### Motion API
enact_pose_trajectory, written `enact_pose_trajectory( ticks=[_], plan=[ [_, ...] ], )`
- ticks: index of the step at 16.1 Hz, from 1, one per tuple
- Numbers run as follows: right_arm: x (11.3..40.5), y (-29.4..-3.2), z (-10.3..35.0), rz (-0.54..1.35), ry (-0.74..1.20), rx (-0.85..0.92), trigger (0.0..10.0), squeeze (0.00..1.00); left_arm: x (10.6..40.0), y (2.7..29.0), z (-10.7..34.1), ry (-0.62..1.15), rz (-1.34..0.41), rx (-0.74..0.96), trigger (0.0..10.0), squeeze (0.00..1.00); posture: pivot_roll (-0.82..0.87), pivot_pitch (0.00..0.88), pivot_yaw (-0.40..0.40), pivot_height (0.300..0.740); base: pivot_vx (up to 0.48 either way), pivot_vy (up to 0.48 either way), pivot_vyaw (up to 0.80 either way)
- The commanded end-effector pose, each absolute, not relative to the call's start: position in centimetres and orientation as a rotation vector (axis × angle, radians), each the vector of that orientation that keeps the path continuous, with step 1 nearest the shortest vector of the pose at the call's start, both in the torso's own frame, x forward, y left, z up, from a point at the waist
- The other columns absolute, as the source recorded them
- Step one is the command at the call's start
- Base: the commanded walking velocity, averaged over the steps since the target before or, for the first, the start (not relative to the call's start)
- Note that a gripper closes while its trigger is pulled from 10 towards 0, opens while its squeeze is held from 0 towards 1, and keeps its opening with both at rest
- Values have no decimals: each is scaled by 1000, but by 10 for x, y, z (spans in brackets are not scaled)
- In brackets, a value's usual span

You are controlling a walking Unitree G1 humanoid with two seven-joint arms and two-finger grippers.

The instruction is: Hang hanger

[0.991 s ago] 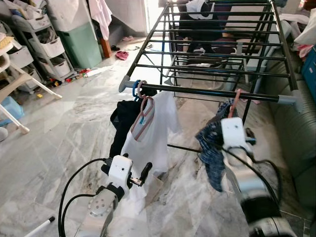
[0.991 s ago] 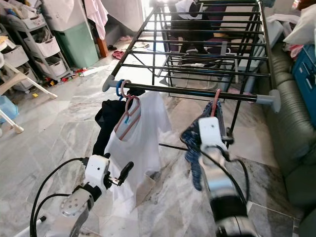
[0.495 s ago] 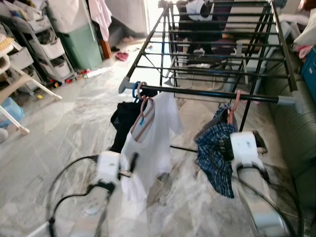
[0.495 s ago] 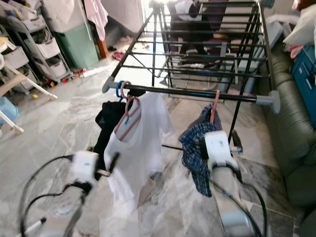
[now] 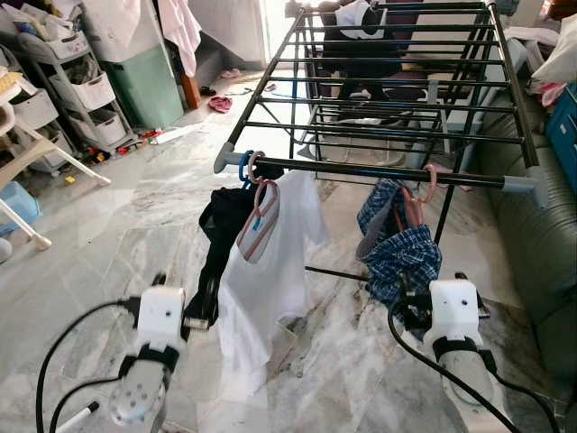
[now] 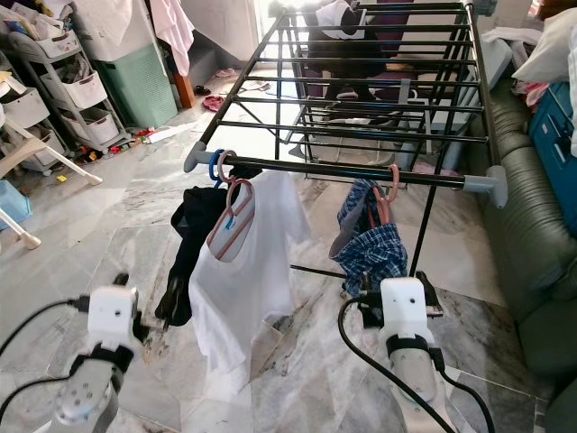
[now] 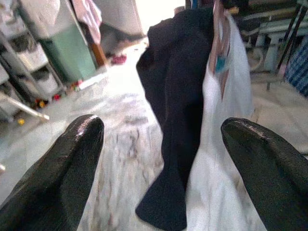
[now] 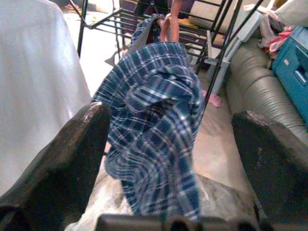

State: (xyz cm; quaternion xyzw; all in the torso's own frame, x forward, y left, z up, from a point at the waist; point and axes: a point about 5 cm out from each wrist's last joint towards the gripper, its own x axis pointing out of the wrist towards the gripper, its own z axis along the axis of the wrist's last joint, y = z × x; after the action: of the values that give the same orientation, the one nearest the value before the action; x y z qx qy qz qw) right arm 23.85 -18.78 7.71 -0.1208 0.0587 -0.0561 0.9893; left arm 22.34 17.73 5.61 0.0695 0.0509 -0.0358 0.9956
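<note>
The right hand (image 8: pixel 173 144) was released in the right wrist view, its two black fingers (image 8: pixel 67 159) spread wide with nothing between them. Just beyond them hung the blue plaid garment (image 8: pixel 154 125), bunched on a pink hanger (image 8: pixel 169 21) whose hook rose toward the rack bars.

In the left wrist view, the left hand (image 7: pixel 163 159) was likewise released, fingers (image 7: pixel 62 163) far apart and empty. Ahead of it hung a black garment (image 7: pixel 180 96) with a white shirt (image 7: pixel 226 144) just beside it.

In the left eye view, the pink hanger (image 5: pixel 420 194) sat hooked over the front rail (image 5: pixel 379 171) of the black drying rack (image 5: pixel 397 81), toward its right end, with the plaid garment draped below. Near the rail's left end hung the white shirt and black garment on their own hangers. Both silver arms were low over the marble floor (image 5: pixel 135 225), the right one just below the plaid garment, apart from it. A green sofa (image 5: pixel 541 262) stood at the right.
</note>
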Motion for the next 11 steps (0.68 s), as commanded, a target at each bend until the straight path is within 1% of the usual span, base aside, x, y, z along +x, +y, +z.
enact_pose_trajectory(
  ticks=[1, 4, 7, 8, 9, 11],
  plan=[
    [240, -188, 82, -107, 108, -232, 10000, 384, 223, 181, 52, 130, -54, 142, 10000, 0, -177, 0, 94, 740, 0, 0, 0],
    [246, -190, 85, -85, 96, -274, 10000, 384, 228, 177, 50, 148, -50, 128, 10000, 0, -170, 0, 81, 740, 0, 0, 0],
    [249, -189, 84, -80, 104, -252, 10000, 373, 229, 176, 49, 162, -51, 113, 10000, 0, -165, 0, 78, 740, 0, 0, 0],
    [250, -188, 83, -77, 107, -240, 10000, 306, 229, 176, 48, 167, -52, 106, 10000, 0, -163, 0, 79, 740, 0, 0, 0],
    [251, -185, 83, -71, 107, -223, 10000, 224, 230, 176, 48, 172, -52, 100, 10000, 0, -162, 0, 80, 740, 0, 277, 0],
    [252, -183, 83, -66, 108, -217, 10000, 204, 231, 177, 48, 171, -57, 101, 10000, 0, -159, 0, 82, 740, 0, 353, 0]
  ],
)
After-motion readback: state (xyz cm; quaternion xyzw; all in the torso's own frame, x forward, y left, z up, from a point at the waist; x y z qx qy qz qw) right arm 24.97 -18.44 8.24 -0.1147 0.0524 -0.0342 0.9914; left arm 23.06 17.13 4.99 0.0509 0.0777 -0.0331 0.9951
